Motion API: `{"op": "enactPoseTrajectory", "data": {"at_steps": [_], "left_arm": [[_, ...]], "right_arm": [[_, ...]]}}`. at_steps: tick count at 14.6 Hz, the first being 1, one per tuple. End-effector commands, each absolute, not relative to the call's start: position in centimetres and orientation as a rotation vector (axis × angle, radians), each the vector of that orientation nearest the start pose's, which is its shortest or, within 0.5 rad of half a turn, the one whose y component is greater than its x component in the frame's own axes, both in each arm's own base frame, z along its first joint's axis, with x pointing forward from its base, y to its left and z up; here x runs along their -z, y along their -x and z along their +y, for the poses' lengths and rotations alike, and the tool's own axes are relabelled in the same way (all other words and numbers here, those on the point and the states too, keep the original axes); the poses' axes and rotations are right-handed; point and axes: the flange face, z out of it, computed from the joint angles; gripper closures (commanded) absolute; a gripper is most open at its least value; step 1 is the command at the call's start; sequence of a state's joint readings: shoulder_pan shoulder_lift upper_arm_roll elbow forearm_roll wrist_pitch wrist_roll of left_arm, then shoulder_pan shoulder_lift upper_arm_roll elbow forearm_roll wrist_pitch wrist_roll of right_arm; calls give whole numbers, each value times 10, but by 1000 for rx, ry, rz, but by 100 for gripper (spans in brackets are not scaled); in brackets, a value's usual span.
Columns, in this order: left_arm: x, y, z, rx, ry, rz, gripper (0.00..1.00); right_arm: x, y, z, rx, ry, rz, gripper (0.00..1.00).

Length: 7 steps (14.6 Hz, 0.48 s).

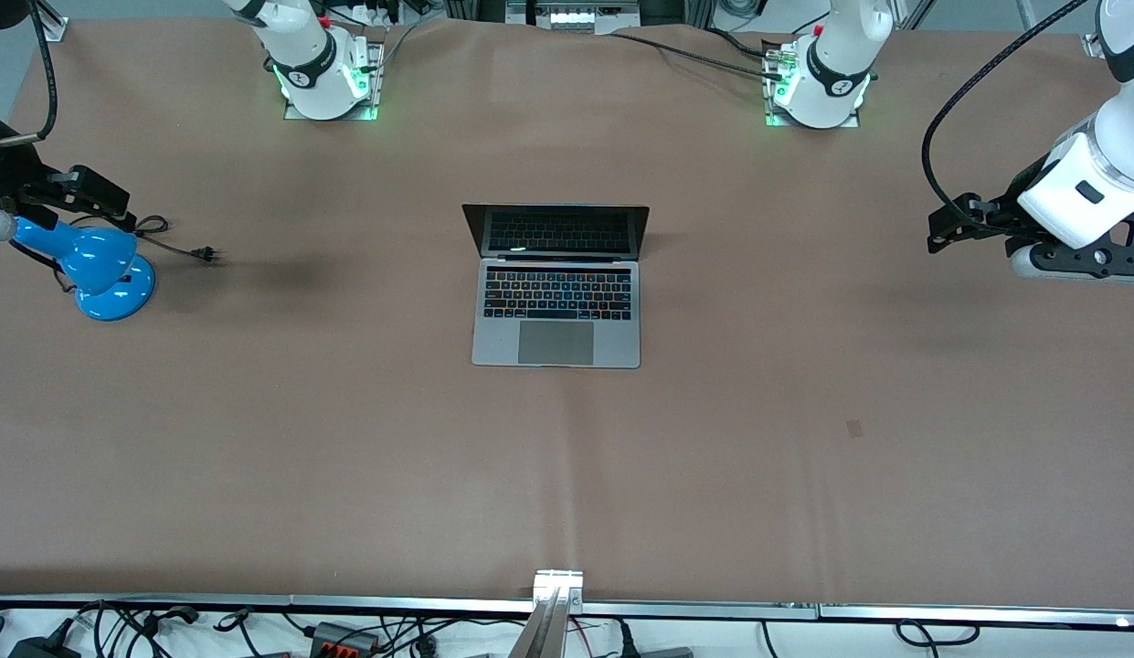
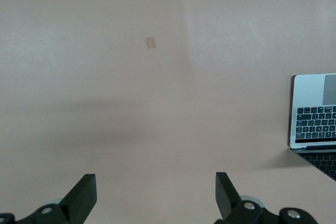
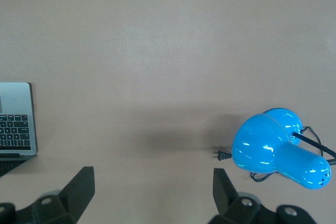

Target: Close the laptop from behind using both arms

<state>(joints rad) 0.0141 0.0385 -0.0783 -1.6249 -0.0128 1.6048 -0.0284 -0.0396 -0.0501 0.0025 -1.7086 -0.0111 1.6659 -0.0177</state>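
The silver-grey laptop [image 1: 556,302] lies open in the middle of the table, with its dark screen [image 1: 557,230] standing up on the side toward the arms' bases. My left gripper [image 1: 950,222] hangs open and empty over the table at the left arm's end, well apart from the laptop. In the left wrist view its gripper [image 2: 155,191] is open over bare cloth, with the laptop's corner [image 2: 315,111] at the edge. My right gripper [image 1: 110,196] hangs open and empty over the right arm's end. It also shows open in the right wrist view [image 3: 152,188], where the laptop's corner [image 3: 16,121] is visible.
A blue desk lamp [image 1: 100,270] with a black cord and plug [image 1: 206,254] lies under the right gripper; it also shows in the right wrist view [image 3: 278,150]. A small tape mark [image 1: 854,428] is on the brown cloth. Both arm bases [image 1: 324,78] [image 1: 818,87] stand along the table's edge.
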Motion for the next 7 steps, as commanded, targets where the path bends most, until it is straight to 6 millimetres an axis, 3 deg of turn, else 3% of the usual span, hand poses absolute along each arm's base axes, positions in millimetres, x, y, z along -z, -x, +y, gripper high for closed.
{"op": "enactPoseTrajectory", "data": {"at_steps": [1,7], "left_arm": [[-587,-559,-35,-99,3169,44,0],[-587,-556,-37,-117,3169,42,0]], "right_arm": [[-601,-538,-23,10,3134,23,0],[-600,-540,-21,12,3135,13,0]]}}
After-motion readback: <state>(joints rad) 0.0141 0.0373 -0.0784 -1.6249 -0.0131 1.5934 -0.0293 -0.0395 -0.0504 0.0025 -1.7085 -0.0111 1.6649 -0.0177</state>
